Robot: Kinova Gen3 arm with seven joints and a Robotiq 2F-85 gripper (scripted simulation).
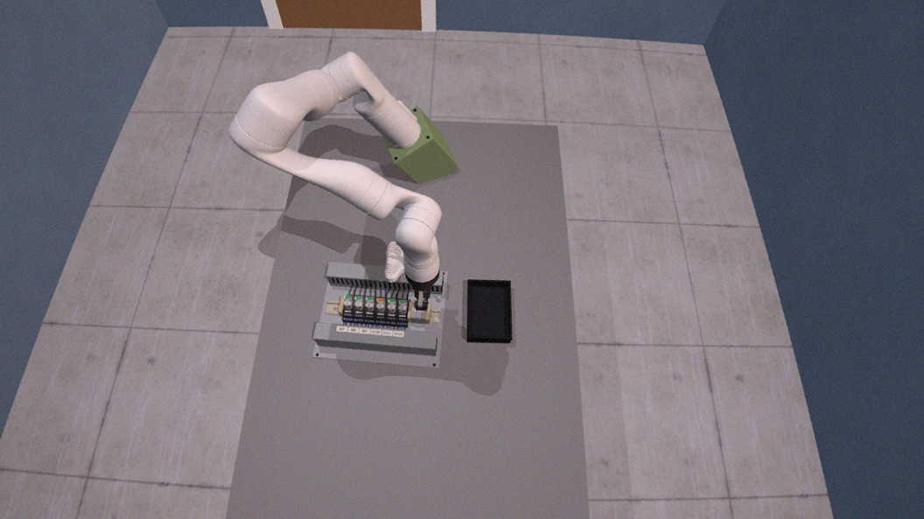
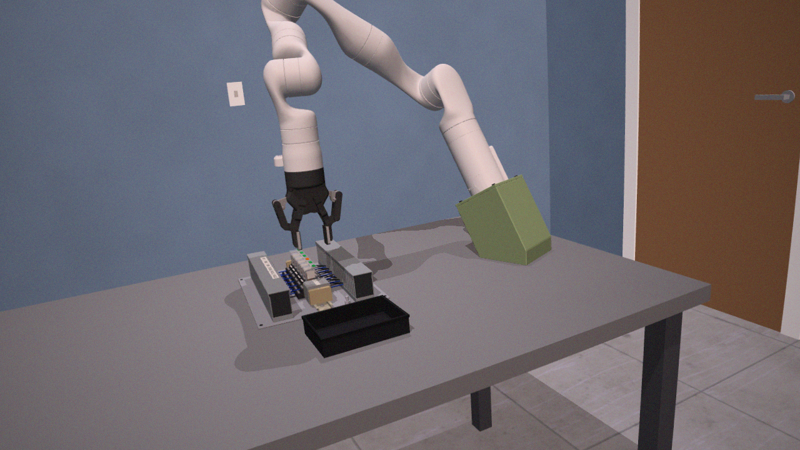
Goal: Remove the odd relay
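The relay point(image 1: 379, 306) with the orange button stands in a row of six relays on the panel point(image 1: 328, 348); we count five green buttons beside it, and it is fourth from the left in the top view. The relays are small blocky bodies, pale on top and dark below, with blue wires at their sides. The panel is a flat grey plate with two long grey ducts, one on each side of the row, and it lies flat on the matte grey table point(image 1: 426, 451). One black tray point(image 1: 488, 309), rectangular with low walls, sits just beside the panel.

The single white arm rises from a green base point(image 2: 503, 224), bends over, and points its wrist straight down. The gripper point(image 2: 311, 239) hangs just above the end of the row nearest the tray, about half open, and we see nothing between its fingers.
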